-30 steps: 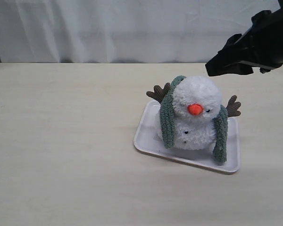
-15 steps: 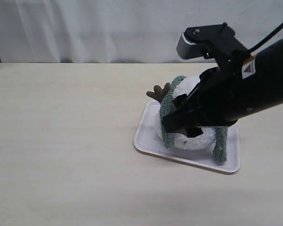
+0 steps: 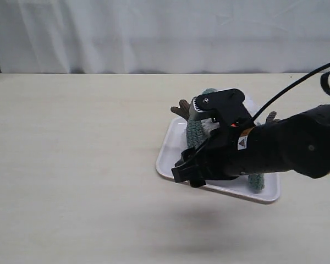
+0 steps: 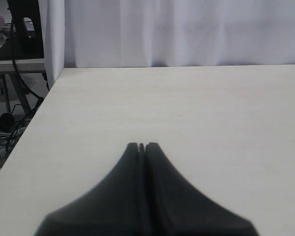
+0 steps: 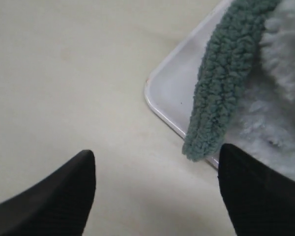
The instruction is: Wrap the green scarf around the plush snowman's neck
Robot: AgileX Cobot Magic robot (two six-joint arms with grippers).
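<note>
Left wrist view: left gripper (image 4: 141, 146) clamped tight, fingertips touching, nothing btwn them. Ahead of it only bare table (image 4: 196, 103), w/ a white curtain (image 4: 177, 29) past the far edge. No task things near this gripper.

Exterior view, left to right: pale table top lies bare well to the left of the right gripper (image 3: 186, 171). That gripper sits low over the near-left corner of the white tray (image 3: 166, 159), fingers pointing down-left. Its black arm (image 3: 286, 146) crosses the tray and hides most of the plush snowman (image 3: 209, 126); only a bit of white fluff and the brown twig arms (image 3: 182, 108) show behind the wrist. Can't see the snowman's neck, so can't tell how the green scarf (image 3: 195, 135) lies there. One strand hangs down the snowman's side just behind the gripper. The other scarf end (image 3: 257, 181) shows below the arm, on the tray's right part.

Right wrist view: right gripper (image 5: 157, 152) spread wide, grasping nothing. The scarf (image 5: 221, 88) strand runs down beside the snowman's fluff (image 5: 280, 93). Its rounded end is at the tray (image 5: 174, 93) rim, just ahead of the fingertips and close by one finger (image 5: 246, 187); touching or not, can't tell.
</note>
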